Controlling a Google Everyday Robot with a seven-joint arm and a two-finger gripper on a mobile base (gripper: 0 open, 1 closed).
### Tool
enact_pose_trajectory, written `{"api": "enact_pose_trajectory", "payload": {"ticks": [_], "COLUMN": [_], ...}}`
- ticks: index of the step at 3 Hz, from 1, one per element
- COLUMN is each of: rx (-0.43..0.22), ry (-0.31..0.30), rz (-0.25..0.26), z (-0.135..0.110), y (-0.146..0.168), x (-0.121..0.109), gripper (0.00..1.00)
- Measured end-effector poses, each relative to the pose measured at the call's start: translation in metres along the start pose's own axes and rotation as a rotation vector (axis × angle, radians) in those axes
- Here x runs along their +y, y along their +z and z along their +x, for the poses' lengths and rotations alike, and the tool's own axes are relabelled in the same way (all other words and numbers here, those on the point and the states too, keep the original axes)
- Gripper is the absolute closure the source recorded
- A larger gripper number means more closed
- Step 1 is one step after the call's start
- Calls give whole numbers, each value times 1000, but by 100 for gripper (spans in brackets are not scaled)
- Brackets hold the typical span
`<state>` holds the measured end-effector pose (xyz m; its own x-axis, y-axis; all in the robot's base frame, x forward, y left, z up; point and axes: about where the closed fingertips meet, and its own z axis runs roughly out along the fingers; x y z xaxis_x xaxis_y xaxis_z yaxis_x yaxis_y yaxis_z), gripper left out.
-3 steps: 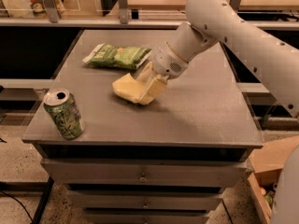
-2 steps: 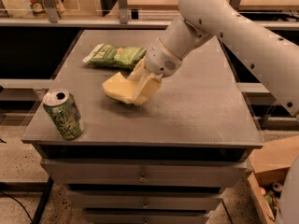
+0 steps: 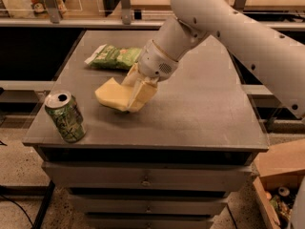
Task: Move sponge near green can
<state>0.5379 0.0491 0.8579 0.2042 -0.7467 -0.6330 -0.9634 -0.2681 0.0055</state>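
The pale yellow sponge (image 3: pixel 110 94) hangs in my gripper (image 3: pixel 136 93), a little above the grey tabletop (image 3: pixel 200 109), left of centre. The gripper's pale fingers are shut on the sponge's right end, which they cover. The green can (image 3: pixel 66 116) stands upright near the table's front left corner, with its silver top and pull-tab opening showing. The sponge is to the right of the can and slightly behind it, with a gap between them.
A flat green snack bag (image 3: pixel 113 57) lies at the back left of the table. The table has drawers below its front edge. A cardboard box (image 3: pixel 279 185) sits on the floor at the right. Shelving runs along the back.
My gripper has carried the sponge to the left and toward the front, closer to the green can. The can and the snack bag have not moved.
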Motion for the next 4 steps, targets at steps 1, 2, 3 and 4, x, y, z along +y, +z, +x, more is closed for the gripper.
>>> {"api": "enact_pose_trajectory", "payload": {"ticks": [1,2,3,4], "rx": [8,14,3,-28], "ry": [0,-7,-20,-27], "rz": [-27,-52,-79,-115], "z": [-5,-11,-19,-26], "y": [10,21,31,46], "x": [0,-4,-8,-13], "gripper": [100,85,62,39]}}
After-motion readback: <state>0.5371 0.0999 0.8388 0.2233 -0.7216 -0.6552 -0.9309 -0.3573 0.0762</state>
